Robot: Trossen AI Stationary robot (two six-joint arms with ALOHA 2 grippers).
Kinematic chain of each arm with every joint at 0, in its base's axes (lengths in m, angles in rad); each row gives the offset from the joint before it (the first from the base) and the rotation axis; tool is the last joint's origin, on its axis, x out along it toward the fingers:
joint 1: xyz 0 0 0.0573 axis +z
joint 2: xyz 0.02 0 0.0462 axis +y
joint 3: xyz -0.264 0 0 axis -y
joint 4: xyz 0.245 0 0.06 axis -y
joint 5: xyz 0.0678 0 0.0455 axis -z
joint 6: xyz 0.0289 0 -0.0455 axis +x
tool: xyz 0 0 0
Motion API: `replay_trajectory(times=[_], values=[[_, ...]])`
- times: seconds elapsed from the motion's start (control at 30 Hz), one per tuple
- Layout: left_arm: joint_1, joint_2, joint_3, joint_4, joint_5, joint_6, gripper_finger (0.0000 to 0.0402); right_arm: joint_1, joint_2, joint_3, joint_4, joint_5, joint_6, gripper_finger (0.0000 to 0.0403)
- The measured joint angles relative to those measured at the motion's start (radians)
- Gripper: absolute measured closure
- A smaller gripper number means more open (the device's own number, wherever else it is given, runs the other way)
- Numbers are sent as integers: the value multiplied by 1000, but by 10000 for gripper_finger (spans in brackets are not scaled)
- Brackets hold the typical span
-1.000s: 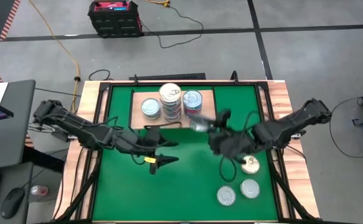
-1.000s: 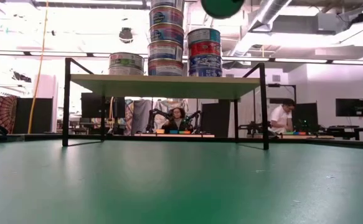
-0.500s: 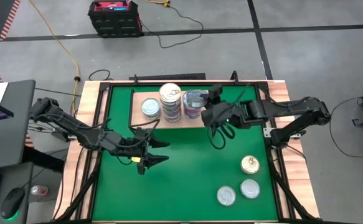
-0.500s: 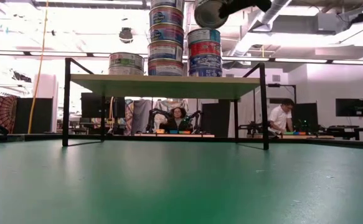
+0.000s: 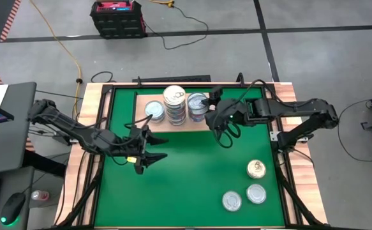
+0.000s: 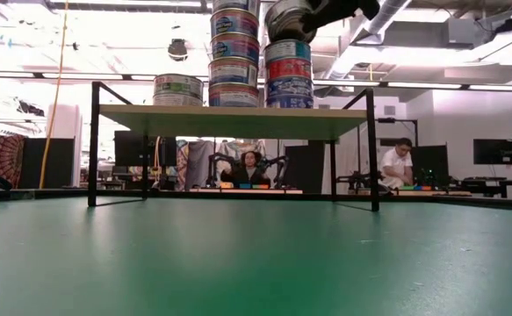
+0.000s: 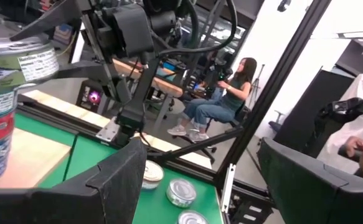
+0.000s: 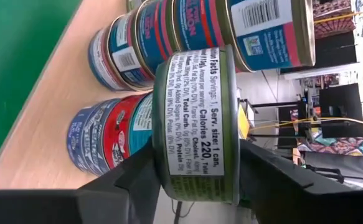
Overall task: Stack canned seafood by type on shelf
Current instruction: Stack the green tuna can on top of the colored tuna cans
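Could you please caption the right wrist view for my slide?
Right gripper sets a green-labelled can atop a stack on the shelf.

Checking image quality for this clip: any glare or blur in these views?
Low view: bright backlight behind the shelf, with the green table soft in front. Left wrist view: own fingers dark and blurred. Right wrist view: can label sharp between the right gripper's fingers.

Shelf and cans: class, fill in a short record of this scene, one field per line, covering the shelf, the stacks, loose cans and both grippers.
Shelf: light-wood board on black legs, at the far side of the green table.
Stacks on shelf: single can, tall stack, short stack.
Right gripper: fingers either side of a green-labelled can, over the short stack.
Left gripper: open, empty, above the table.
Loose cans: one gold-lidded can, two silver-lidded cans.
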Motion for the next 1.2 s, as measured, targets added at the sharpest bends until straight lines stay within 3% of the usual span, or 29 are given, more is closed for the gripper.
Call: replay_trajectory(times=[0.3,0.6,1.2], values=[[0,-6,0,-19,0,-9,107,-27,0,0,-1,2,-10,155],[0,-6,0,-27,2,-24,107,-63,0,0,-2,-38,-118,166],[31,-6,1,-26,-23,-22,107,-135,9,0,46,27,-284,172]])
